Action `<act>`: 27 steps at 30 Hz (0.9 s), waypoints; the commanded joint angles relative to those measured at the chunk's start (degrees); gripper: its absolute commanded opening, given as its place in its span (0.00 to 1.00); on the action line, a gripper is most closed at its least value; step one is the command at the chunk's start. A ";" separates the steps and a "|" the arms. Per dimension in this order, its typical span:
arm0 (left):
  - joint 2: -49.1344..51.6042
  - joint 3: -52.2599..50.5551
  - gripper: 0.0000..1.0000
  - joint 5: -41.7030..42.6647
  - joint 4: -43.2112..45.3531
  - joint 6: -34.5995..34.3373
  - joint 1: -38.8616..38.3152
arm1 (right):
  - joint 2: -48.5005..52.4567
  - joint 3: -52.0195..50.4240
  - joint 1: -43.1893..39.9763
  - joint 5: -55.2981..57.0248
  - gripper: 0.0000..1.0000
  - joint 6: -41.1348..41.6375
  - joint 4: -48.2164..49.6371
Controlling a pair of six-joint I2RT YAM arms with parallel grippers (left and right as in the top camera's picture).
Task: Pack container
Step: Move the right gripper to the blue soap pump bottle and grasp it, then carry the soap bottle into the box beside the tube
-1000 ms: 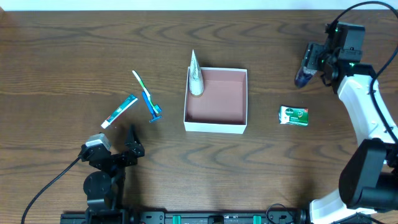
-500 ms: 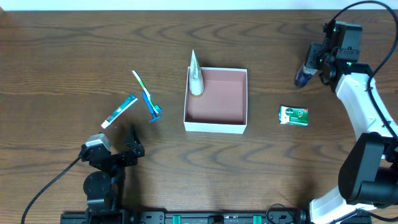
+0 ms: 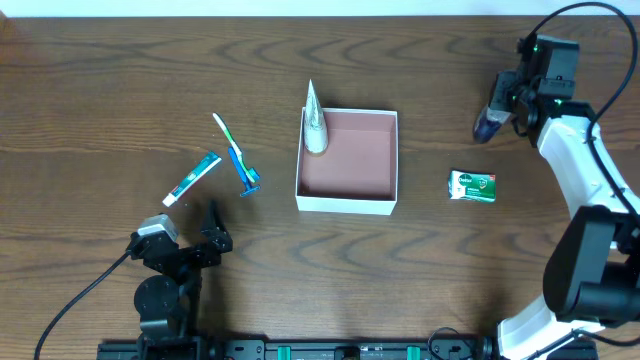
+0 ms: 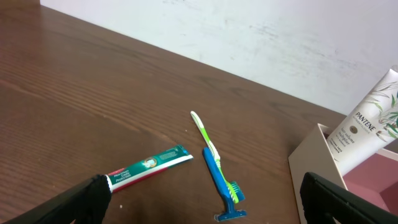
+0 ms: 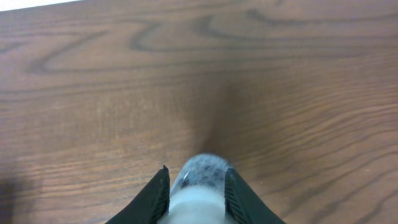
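The container (image 3: 346, 204), a square, shallow white cardboard box with a pinkish-brown inside, sits near the middle of the table (image 3: 100, 90), its open side up. Its walls run parallel to the table's edges; being square, it has no clear long axis.

There is one of each thing. One white plastic tube (image 3: 313, 125) with a grey leaf print leans in the container's far left corner, its crimped end sticking up and out over the rim. To the left, apart from the box, lie one green-and-white toothpaste tube (image 3: 193, 178), one white-and-green toothbrush (image 3: 228, 135) and one blue plastic razor (image 3: 245, 176); the toothbrush's head touches the razor's handle. One green cardboard packet (image 3: 472, 186) lies to the right of the box.

The left gripper (image 3: 183, 238) rests at the near left with its fingers spread wide and nothing between them. At the far right, the right gripper (image 5: 196, 193) has its fingers pressed on both sides of one small dark blue bottle (image 3: 486, 122).

The table is dark brown wood grain; a plain white wall (image 4: 280, 37) stands behind it.
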 commanded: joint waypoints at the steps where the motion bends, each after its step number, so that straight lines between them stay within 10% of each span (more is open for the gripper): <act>1: -0.24 -1.57 0.98 0.79 -0.39 0.55 0.39 | 0.98 0.28 -0.39 -0.07 0.11 -0.24 0.13; 27: -0.22 -1.57 0.98 0.79 -0.37 0.55 0.39 | -28.50 0.39 12.46 -7.98 0.09 9.07 -5.49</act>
